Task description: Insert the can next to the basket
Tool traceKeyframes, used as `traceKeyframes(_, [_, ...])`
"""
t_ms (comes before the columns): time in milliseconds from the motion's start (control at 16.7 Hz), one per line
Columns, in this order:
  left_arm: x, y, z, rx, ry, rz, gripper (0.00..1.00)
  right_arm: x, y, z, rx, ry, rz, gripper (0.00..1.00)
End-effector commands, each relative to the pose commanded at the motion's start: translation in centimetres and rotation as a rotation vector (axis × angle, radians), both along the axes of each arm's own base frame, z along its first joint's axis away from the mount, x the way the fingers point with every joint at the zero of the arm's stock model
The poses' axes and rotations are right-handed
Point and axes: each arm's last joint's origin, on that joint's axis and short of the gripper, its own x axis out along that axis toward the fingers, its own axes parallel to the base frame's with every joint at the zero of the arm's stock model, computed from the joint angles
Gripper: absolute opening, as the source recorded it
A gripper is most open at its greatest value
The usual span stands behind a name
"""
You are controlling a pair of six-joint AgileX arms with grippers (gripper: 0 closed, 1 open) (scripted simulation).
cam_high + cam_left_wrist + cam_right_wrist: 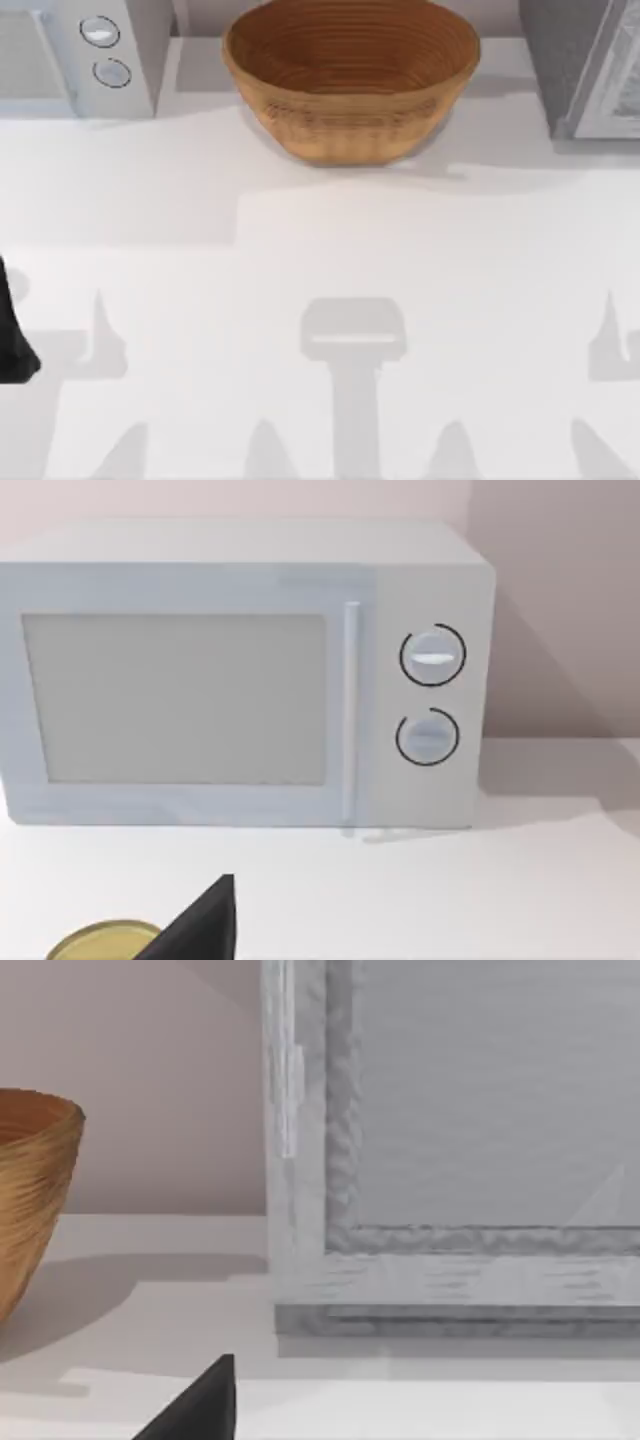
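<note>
Can's [100,940] gold end sits just beside the left gripper [200,925], near a microwave [240,675]; jaw state cannot be told. Advise a centred, upright grasp before carrying it right to the basket [350,80].

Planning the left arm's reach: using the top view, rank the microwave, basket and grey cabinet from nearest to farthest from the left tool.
From the left tool, at the table's left edge:
1. microwave, back left.
2. basket, back centre.
3. grey cabinet, back right.
</note>
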Motion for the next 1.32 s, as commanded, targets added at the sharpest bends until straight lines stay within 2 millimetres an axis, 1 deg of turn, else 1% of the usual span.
traceKeyframes(180, [0.0,0.0,0.1,0.006,0.009,0.001,1.0,0.0,0.0,0.0,0.0,0.0,0.0,1.0])
traceKeyframes(300, [0.1,0.1,0.6,0.034,0.057,0.005,1.0,0.0,0.0,0.0,0.0,0.0,0.0,1.0])
traceKeyframes(480, [0.7,0.2,2.0,0.116,0.199,0.004,1.0,0.0,0.0,0.0,0.0,0.0,0.0,1.0])
traceKeyframes(660, [2.1,0.4,3.8,0.23,0.41,-0.019,1.0,0.0,0.0,0.0,0.0,0.0,0.0,1.0])
traceKeyframes(780, [3.7,0.6,4.9,0.311,0.579,-0.054,1.0,0.0,0.0,0.0,0.0,0.0,0.0,1.0])
traceKeyframes(960, [7.0,1.3,6.2,0.425,0.849,-0.142,1.0,0.0,0.0,0.0,0.0,0.0,0.0,1.0])
traceKeyframes(1140, [11.0,2.4,6.7,0.51,1.106,-0.267,1.0,0.0,0.0,0.0,0.0,0.0,0.0,1.0])
traceKeyframes(1320, [15.3,4.0,6.6,0.56,1.303,-0.403,1.0,0.0,0.0,0.0,0.0,0.0,0.0,1.0])
